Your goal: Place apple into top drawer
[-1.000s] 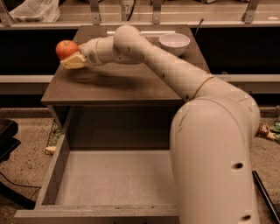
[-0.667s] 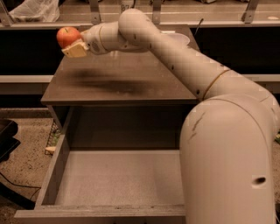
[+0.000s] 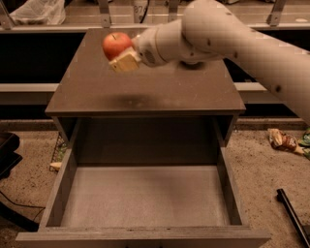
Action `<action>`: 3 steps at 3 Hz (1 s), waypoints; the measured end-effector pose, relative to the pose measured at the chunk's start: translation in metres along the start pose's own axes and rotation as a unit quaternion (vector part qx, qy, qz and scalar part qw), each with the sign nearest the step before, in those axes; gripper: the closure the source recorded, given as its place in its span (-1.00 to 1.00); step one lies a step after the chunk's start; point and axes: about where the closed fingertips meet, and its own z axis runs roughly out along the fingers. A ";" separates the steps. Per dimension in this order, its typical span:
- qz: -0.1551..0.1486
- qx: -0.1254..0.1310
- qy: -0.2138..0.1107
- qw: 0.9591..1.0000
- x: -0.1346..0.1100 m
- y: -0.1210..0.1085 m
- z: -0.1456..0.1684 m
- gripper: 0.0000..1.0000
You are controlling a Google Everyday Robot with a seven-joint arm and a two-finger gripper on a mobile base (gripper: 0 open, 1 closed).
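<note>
My gripper [image 3: 121,53] is shut on the red-orange apple [image 3: 116,44] and holds it in the air above the glossy brown cabinet top [image 3: 92,87], toward its left half. A pale finger pad [image 3: 124,62] shows under the apple. The white arm reaches in from the upper right. The top drawer [image 3: 145,198] is pulled fully open below the cabinet top, with a pale flat bottom and nothing in it. The apple is behind and above the drawer opening.
The white bowl is hidden behind the arm. A white plastic bag [image 3: 36,10] lies on the shelf at the back left. Litter [image 3: 283,140] and a black bar [image 3: 293,215] lie on the floor at the right. A dark object [image 3: 7,155] stands at the left.
The arm has lifted the apple higher and carried it right and toward the camera. The arm has moved aside, so the drawer shows more fully.
</note>
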 end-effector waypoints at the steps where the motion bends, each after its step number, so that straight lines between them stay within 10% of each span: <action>1: 0.020 -0.011 0.069 0.997 0.080 0.024 -0.049 1.00; 3: 0.080 -0.060 0.119 0.988 0.212 0.100 -0.147 1.00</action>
